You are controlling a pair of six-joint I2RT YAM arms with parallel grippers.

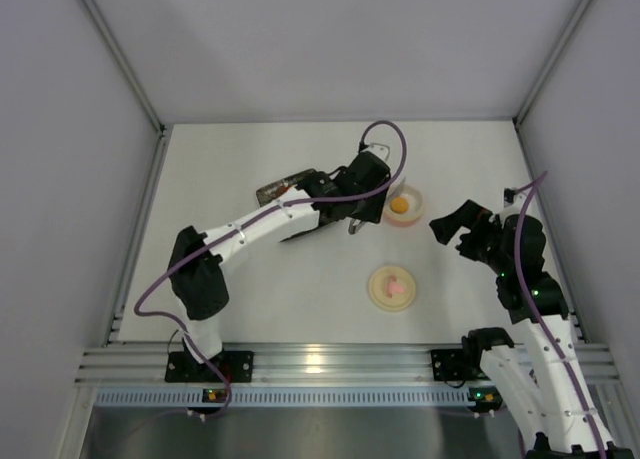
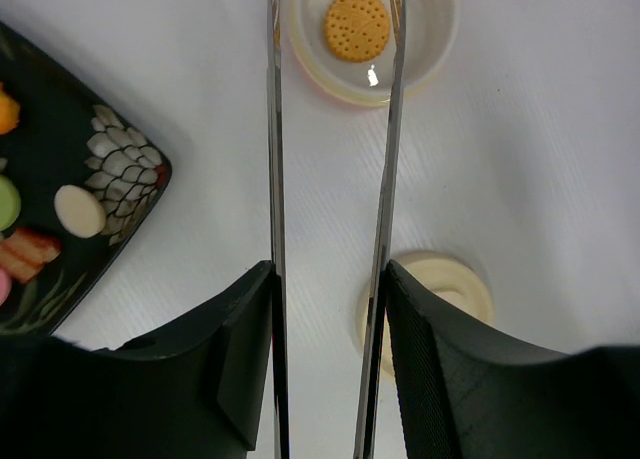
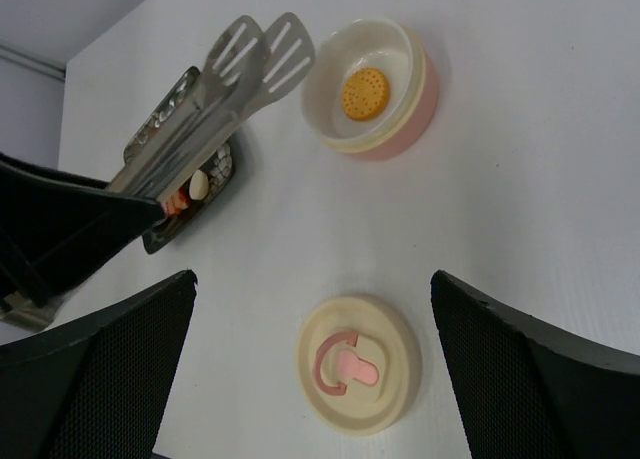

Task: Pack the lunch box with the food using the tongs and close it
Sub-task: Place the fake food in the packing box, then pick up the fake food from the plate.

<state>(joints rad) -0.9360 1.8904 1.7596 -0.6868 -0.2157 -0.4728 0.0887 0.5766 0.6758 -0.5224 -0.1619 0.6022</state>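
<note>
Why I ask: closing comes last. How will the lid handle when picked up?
The lid looks like a stiff, light plastic disc. Lying flat, knob up, it should slide rather than roll. Its smooth, small knob may slip when pinched.

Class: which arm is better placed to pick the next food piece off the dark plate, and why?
Probably left: the left claw grips the silvery metal tongs near the dark floral square plate; the right claw hangs open, empty.

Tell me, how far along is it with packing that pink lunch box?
Done: one biscuit lies in the lunch box. In hand: the left gripper holds the tongs, tips apart near it. Remaining: the pieces on the plate, then the lid, not yet on.
</note>
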